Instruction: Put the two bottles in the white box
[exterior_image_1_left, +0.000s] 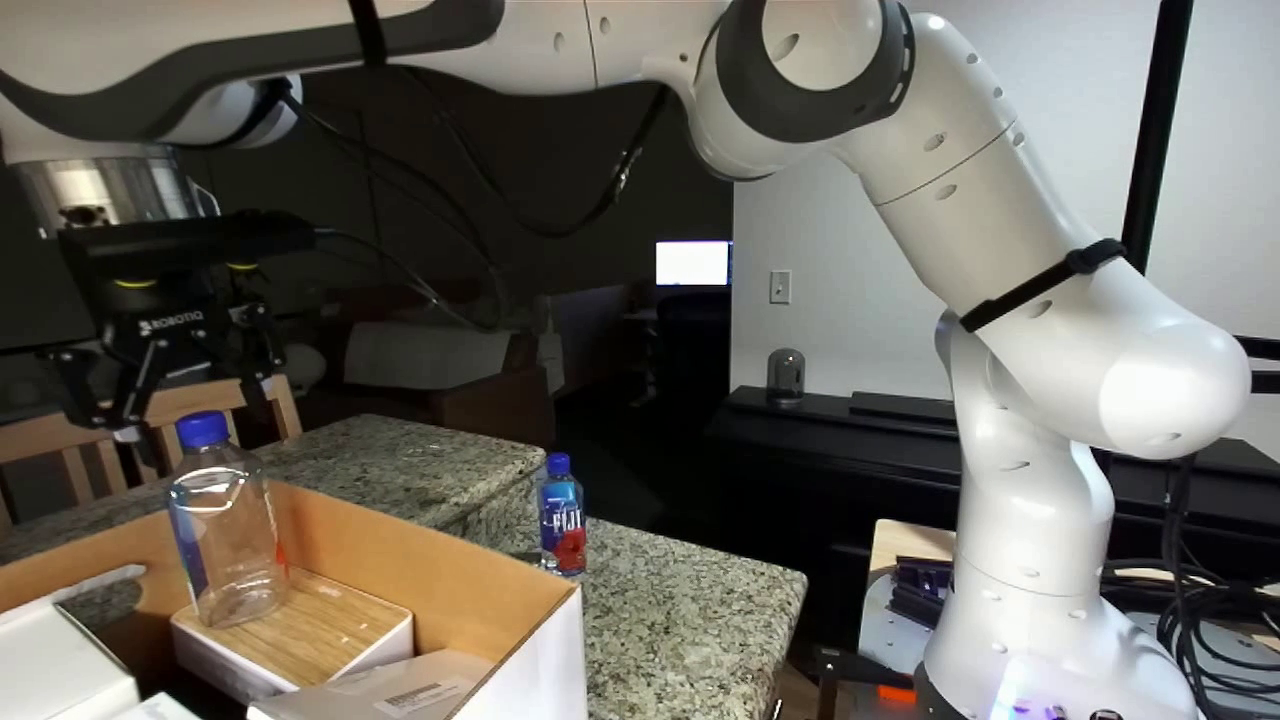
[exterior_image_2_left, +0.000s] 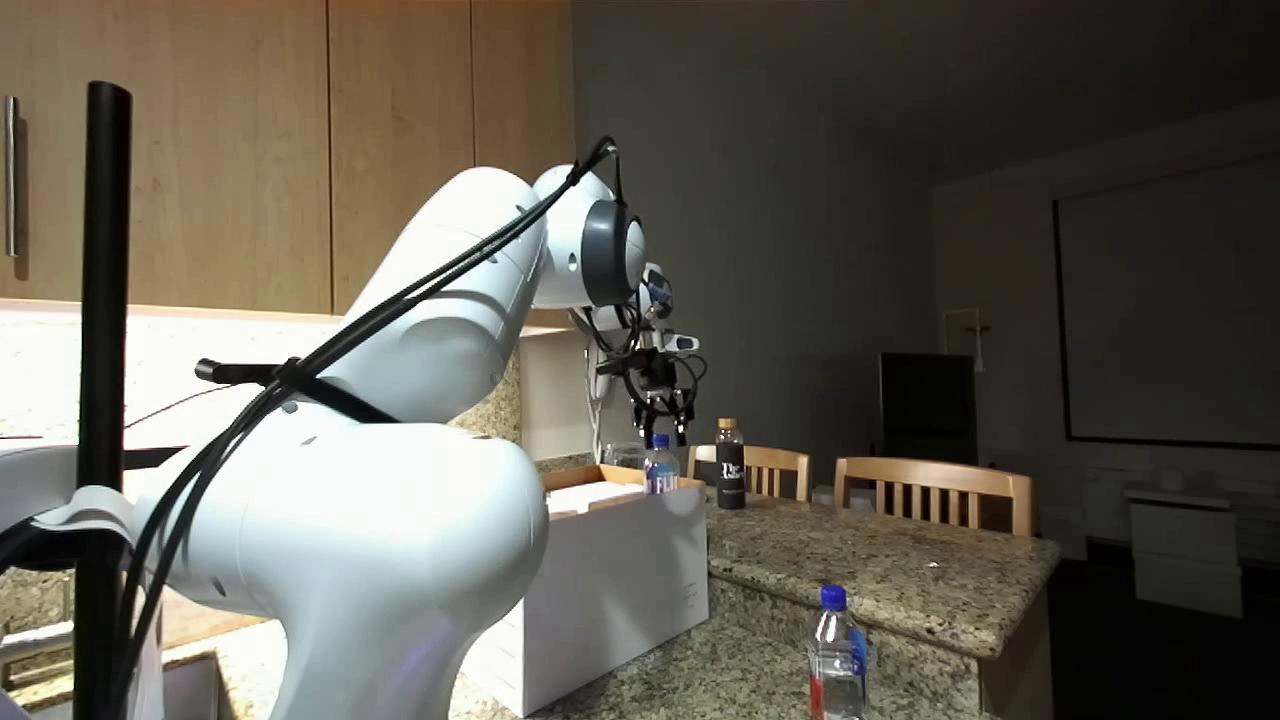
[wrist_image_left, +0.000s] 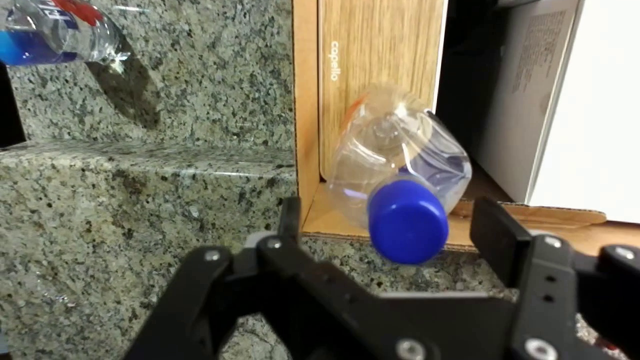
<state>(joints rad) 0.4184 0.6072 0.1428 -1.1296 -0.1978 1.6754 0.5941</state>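
The gripper (wrist_image_left: 390, 220) holds nothing, its jaws spread either side of the blue cap (wrist_image_left: 408, 225), likely to avoid toppling the bottle (exterior_image_1_left: 235, 550), which stands on a wood-topped block (exterior_image_1_left: 345, 620) near a corner inside the white box (exterior_image_2_left: 620, 590). The other bottle (exterior_image_1_left: 563, 525), still to be boxed, waits upright near the edge of the counter (exterior_image_1_left: 680, 610).

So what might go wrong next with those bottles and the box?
The open gripper straddles the cap of the boxed bottle; a sideways move could knock it over.
That bottle stands near the edge of the wood-topped carton and might tip off.
Other cartons take up much of the box, so the counter bottle may settle crooked there.
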